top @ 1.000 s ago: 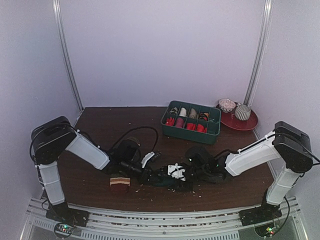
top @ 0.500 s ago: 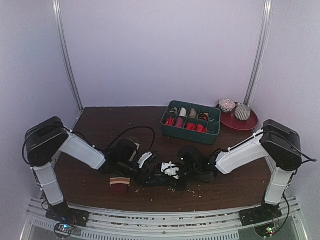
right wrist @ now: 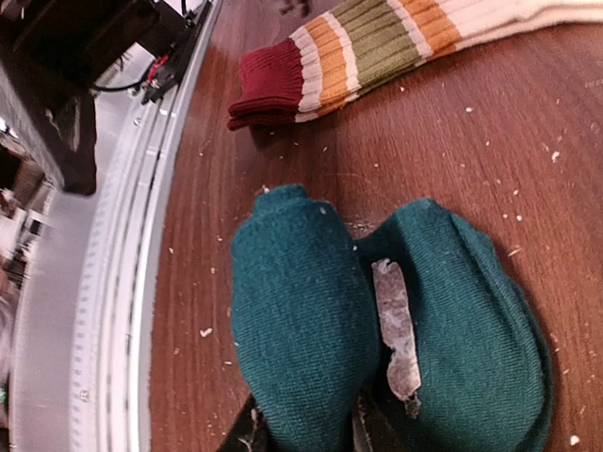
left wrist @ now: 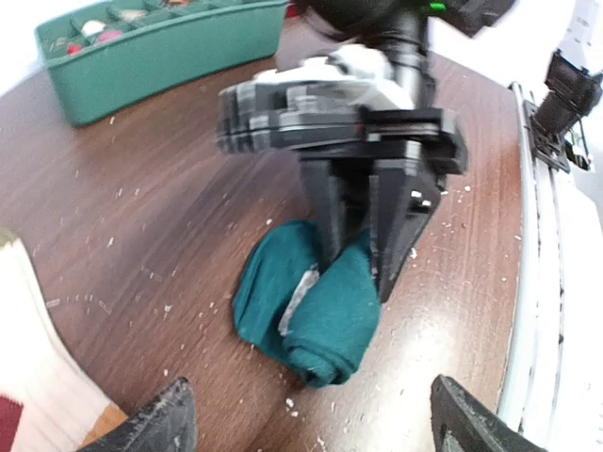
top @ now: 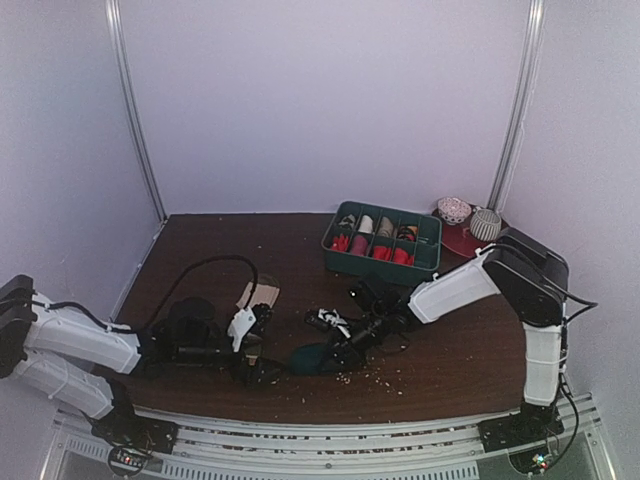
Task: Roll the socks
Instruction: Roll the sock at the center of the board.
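Note:
The dark teal sock (left wrist: 311,301) lies folded in two lobes on the brown table, near the front edge (top: 310,358). My right gripper (right wrist: 306,435) is shut on the nearer lobe of that sock (right wrist: 301,330); its dark fingers (left wrist: 363,235) clamp the fabric from above. My left gripper (left wrist: 311,400) stands wide open just short of the teal sock, nothing between its fingertips (left wrist: 155,424). The striped sock (right wrist: 377,42) lies flat beyond, beside the left gripper (top: 266,350), with its cream part (left wrist: 28,377) at the view's edge.
A green compartment tray (top: 428,262) with small rolled bundles sits at the back right. Beside it is a red plate (top: 500,245) carrying two round patterned pieces. White crumbs are scattered over the wood. A metal rail (top: 330,428) runs along the front edge.
My left gripper has opened and its arm has dropped back low to the left. The right gripper has closed on the teal sock and shifted left with it.

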Available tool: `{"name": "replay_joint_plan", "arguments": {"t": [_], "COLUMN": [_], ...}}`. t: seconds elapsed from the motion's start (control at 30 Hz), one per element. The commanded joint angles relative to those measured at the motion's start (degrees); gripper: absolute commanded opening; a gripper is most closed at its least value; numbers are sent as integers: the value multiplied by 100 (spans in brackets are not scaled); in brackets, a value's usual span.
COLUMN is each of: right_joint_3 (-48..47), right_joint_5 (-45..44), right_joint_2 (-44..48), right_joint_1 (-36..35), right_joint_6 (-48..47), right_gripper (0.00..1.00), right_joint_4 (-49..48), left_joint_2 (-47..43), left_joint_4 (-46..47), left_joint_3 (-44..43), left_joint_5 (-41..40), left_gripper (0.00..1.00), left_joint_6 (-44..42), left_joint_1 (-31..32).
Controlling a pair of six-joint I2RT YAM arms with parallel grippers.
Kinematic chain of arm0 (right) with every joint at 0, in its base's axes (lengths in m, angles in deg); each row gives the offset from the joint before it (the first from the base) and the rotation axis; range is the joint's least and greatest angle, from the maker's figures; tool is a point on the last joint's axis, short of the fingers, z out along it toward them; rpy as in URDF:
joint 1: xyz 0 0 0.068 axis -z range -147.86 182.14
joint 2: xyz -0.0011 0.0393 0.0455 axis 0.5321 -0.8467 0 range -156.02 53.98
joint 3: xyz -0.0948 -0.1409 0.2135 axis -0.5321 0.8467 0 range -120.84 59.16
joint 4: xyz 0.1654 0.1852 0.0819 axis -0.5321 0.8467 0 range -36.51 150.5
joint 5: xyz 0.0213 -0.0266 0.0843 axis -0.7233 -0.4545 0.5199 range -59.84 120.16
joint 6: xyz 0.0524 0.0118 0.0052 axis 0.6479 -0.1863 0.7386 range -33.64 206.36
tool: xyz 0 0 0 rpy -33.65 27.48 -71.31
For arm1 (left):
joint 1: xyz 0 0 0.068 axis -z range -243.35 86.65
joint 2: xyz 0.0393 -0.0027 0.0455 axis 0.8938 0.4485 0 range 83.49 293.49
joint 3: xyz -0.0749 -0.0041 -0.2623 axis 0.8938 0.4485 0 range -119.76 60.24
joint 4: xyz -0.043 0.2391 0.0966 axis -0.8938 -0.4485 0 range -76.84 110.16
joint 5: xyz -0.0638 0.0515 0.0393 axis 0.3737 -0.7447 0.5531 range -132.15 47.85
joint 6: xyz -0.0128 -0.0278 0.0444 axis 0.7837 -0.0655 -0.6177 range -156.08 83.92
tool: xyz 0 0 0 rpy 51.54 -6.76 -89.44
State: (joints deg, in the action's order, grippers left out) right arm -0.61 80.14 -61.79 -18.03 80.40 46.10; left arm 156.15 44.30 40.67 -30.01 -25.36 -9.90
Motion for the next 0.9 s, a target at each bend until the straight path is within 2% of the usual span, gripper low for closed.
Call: {"name": "replay_joint_plan", "arguments": {"t": [0.0,0.23,0.43,0.5,0.6,0.63,0.87], "right_joint_3": [80,-70,-120,-130,-135,-129,-83], "right_joint_5": [237,97,22,21,13,8,2], "right_joint_2": [-728,-933,-1016,-1039,-1053,-1046,-1063], "right_joint_1": [122,183,196,200,208,209,218], "right_joint_6": [504,725,707,702,686,672,631], "right_gripper": [23,23,23,23,23,23,23], "right_joint_4": [1630,1748,1794,1810,1827,1837,1891], "left_joint_2": [426,1485,1889,2008,2212,2279,2671], "left_joint_4": [1343,2016,2217,2207,2113,2135,2237], "left_joint_3": [39,-183,-371,-452,-598,-615,-618], "left_joint_5": [-167,204,512,556,695,747,961], "left_gripper": [83,81,75,70,52,49,48], "left_joint_6": [-497,-448,-390,-374,-376,-347,-245], "left_joint_1": [64,252,280,280,282,280,280]}}
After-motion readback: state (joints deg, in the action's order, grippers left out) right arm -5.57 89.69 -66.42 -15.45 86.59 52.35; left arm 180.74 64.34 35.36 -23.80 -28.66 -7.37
